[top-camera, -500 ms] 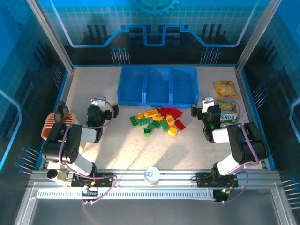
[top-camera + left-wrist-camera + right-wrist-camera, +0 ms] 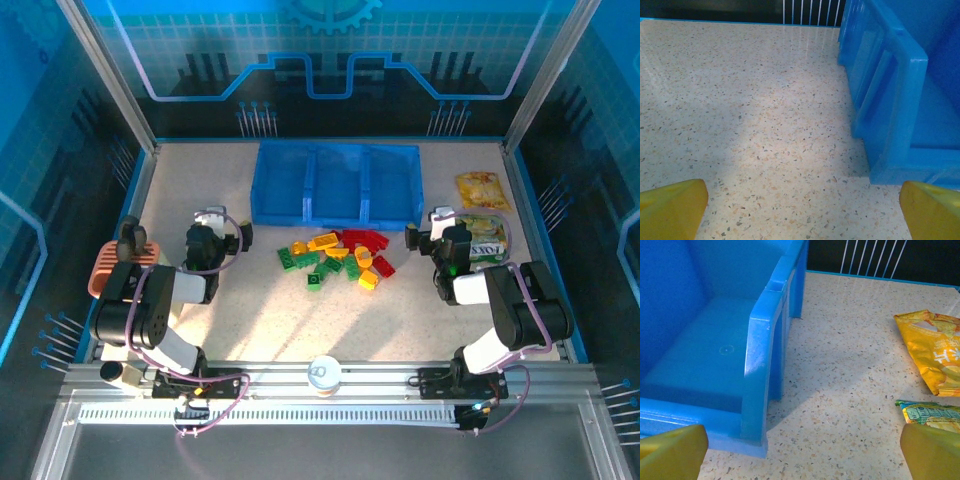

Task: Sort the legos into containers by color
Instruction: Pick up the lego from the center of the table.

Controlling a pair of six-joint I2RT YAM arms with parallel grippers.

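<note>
Legos (image 2: 338, 258) lie in one loose heap of red, yellow and green bricks on the surface (image 2: 260, 320), just in front of the blue tray (image 2: 338, 185) and between the two arms. The tray's three compartments look bare from above, and the right wrist view shows the floor of the right-hand one with nothing on it, so I judge that sorting has not started and the step in hand is the first reach for a brick.

The left gripper (image 2: 802, 210) has its yellow fingers (image 2: 670, 207) spread wide with nothing between them. It sits low over bare surface beside the tray's left end, to the left of the heap. The right gripper (image 2: 801, 452) is spread just as wide and also empty, near the tray's right front corner, with a yellow snack packet (image 2: 483, 190) and a green one (image 2: 485, 238) close on its outer side.

Next, either arm likely has to swing inward toward the heap and pick a brick at its edge. The bricks touch and overlap, so a closing gripper could drag a neighbour of another colour along. On the right, the arm should keep off the packets. A colour must also be assigned to each compartment.
</note>
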